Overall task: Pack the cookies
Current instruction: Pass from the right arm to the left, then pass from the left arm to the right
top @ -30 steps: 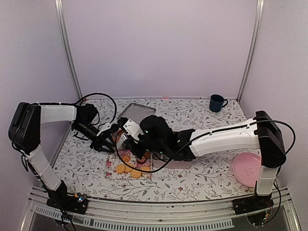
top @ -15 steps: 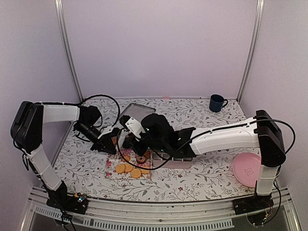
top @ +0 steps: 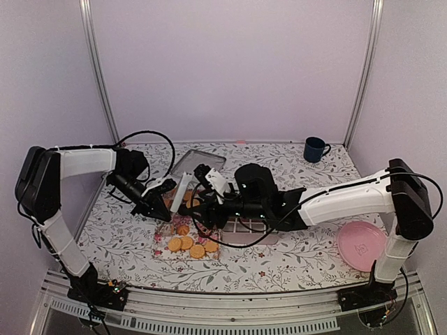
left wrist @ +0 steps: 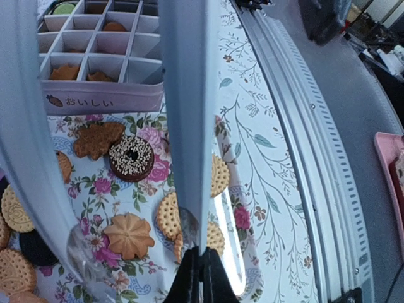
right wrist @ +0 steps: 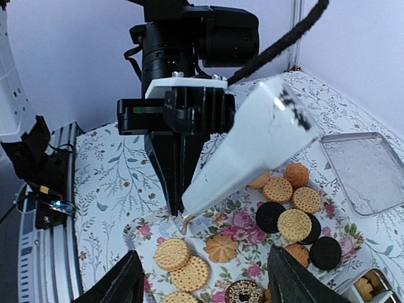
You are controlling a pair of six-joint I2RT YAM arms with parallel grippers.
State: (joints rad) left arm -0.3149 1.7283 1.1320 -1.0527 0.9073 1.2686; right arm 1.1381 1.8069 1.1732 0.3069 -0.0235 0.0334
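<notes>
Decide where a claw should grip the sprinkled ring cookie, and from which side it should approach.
Grip the ring cookie across its outer rim, coming from straight above. It lies flat on the tray, so only the rim offers opposing sides. It is probably best to avoid the side where the leaf cookie crowds it.

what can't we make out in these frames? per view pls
1. Left wrist: the pair of white tongs, pinched in the shut left gripper, crosses the view and hides strips of the cookies and the compartment box; the top edge cuts off the box's far rows.
2. Top external: the box lies mostly under the right arm, so its fill is hidden.
3. Right wrist: all but the fingertips of the open right gripper is cut off by the bottom edge; whether the tongs hold a cookie is unclear.
</notes>
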